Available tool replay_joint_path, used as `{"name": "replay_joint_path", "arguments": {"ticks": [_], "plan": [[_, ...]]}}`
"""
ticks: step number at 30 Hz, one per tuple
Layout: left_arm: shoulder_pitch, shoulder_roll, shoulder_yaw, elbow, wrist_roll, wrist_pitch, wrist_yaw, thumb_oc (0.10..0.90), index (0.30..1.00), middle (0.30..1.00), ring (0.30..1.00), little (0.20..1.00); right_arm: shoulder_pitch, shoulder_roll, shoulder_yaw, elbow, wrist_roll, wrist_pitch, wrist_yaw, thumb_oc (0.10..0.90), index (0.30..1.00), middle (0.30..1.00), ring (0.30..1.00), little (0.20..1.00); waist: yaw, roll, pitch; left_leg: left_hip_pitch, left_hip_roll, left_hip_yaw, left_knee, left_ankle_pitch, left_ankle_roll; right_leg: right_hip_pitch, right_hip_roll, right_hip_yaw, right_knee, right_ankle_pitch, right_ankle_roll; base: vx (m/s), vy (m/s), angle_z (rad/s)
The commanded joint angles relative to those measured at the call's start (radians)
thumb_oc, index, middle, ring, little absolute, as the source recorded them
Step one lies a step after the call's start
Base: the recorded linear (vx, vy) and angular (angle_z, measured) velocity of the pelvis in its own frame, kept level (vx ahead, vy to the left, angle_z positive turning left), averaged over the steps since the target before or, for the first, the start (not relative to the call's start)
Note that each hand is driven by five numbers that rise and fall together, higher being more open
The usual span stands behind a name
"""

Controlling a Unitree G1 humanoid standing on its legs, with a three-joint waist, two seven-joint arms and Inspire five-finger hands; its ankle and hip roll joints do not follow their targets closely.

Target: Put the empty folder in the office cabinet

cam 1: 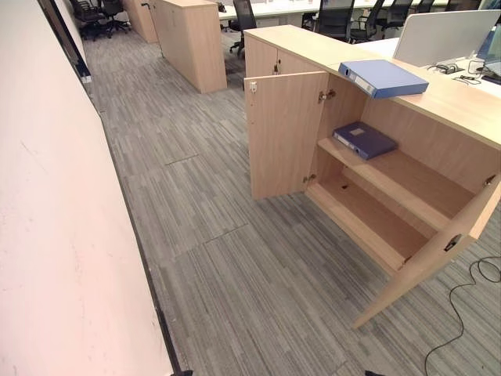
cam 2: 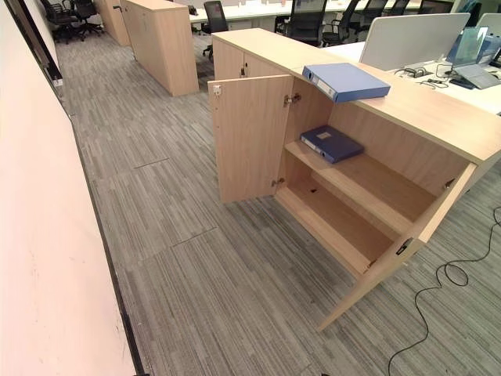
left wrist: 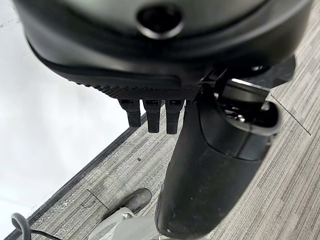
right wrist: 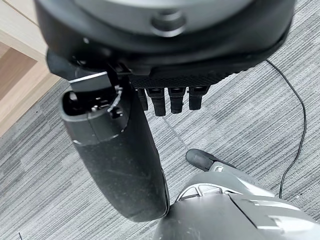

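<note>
A: The left robot hand (left wrist: 150,80) — how is it set?
B: In its own wrist view it hangs over the grey carpet (left wrist: 295,170), fingers (left wrist: 152,114) pointing straight down, relaxed and spread wide, holding nothing and touching nothing.

A: And the right robot hand (right wrist: 165,75)?
B: Much the same: fingers (right wrist: 172,100) straight and loose above the carpet, thumb (right wrist: 115,155) standing out beside them, nothing in its grasp.

A: Where is the folder?
B: There are two. A light blue folder (cam 2: 346,81) lies flat on the top of the office cabinet (cam 2: 407,102), its near end jutting slightly past the cabinet's front edge, above the open compartment. A darker blue folder (cam 2: 331,143) lies flat on the upper shelf (cam 2: 368,184) inside the cabinet, towards the end by the left door. I cannot tell which of them is empty.

A: The cabinet itself?
B: Both doors stand open. The left door (cam 2: 249,137) is swung out over the carpet; the right door (cam 2: 407,243) is also swung forward. The lower shelf (cam 2: 337,227) sits beneath the upper one.

A: Anything else near the cabinet?
B: Behind it a white divider panel (cam 2: 411,39) rises from a tabletop (cam 2: 477,78), and office chairs (cam 2: 305,19) stand beyond. A second wooden cabinet (cam 2: 160,43) stands well apart from it, across the carpet, and a pale wall (cam 2: 47,258) runs opposite the cabinet's open front.
</note>
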Motion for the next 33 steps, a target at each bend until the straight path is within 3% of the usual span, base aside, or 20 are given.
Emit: {"name": "replay_joint_path", "arguments": {"ticks": [1,21,33], "plan": [[-0.047,0.042,-0.009,0.005,-0.039,-0.032,-0.016,0.800,0.900,0.900,0.900,0.900,-0.046,-0.041,0.001,0.060,0.026,-0.016,0.006,0.800,0.900,0.900,0.900,0.900,0.026,-0.007,-0.010,-0.006,0.100,0.078,-0.039,0.089,-0.101,0.085,-0.082,-0.025,-0.040,-0.047,0.118,0.00,0.000,0.00],[-0.057,0.046,-0.011,0.014,-0.042,-0.028,-0.014,0.800,0.900,0.900,0.900,0.900,-0.029,-0.038,0.019,0.059,0.000,-0.017,0.001,0.800,0.900,0.900,0.900,0.900,0.023,-0.016,-0.013,-0.004,0.109,0.081,-0.038,0.090,-0.105,0.092,-0.073,-0.026,-0.039,-0.054,0.114,0.00,-0.004,0.00],[-0.055,0.058,0.000,0.023,-0.052,-0.019,-0.008,0.800,0.900,0.900,0.900,0.900,-0.011,-0.025,0.018,0.059,0.021,-0.013,0.003,0.800,0.900,0.900,0.900,0.900,0.009,-0.012,-0.002,-0.023,0.145,0.077,-0.003,0.100,-0.125,0.089,-0.032,0.009,-0.046,-0.086,0.082,0.00,-0.074,0.01]]}}
